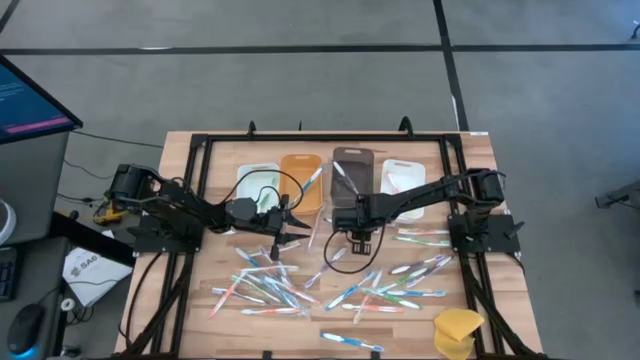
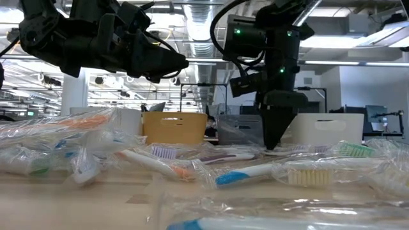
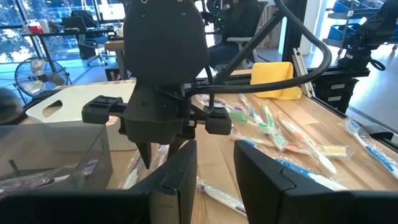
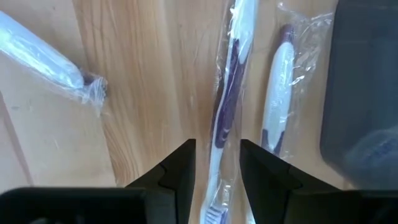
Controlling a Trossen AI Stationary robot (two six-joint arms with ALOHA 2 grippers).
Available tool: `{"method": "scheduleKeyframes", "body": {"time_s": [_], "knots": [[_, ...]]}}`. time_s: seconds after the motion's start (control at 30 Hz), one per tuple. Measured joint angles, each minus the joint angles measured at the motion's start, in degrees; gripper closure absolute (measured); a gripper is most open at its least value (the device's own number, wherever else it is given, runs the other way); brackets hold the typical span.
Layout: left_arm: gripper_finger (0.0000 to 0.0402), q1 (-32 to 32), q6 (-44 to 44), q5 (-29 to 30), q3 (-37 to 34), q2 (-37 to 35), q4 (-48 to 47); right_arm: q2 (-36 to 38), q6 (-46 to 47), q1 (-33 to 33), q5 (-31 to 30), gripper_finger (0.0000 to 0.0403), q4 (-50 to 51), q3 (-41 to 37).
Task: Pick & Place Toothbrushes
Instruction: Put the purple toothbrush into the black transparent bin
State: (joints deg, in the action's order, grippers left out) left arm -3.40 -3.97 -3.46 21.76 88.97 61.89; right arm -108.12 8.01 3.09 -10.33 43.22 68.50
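The surface [image 1: 200, 320] is made of light wooden boards and has a black metal frame [image 1: 196, 150] around it. At its far side four small bins stand in one row: a white bin [image 1: 252, 182], an orange bin [image 1: 299, 172], a dark grey bin [image 1: 354, 165] and another white bin [image 1: 405, 175]. A yellow sponge-like lump [image 1: 457, 330] lies at the near right corner of the surface. Beside the surface on the left, a monitor [image 1: 30, 100] shows a blue screen, and a computer mouse [image 1: 25, 325] lies on the dark desk.
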Motion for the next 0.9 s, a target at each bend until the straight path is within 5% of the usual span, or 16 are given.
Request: {"method": "scheduleKeyframes", "body": {"time_s": [0.9], "knots": [[0.03,-0.02,0.37,0.0,0.0,0.0,0.0,0.11,2.56,0.22,3.43,0.0297,-6.47,-3.57]]}}
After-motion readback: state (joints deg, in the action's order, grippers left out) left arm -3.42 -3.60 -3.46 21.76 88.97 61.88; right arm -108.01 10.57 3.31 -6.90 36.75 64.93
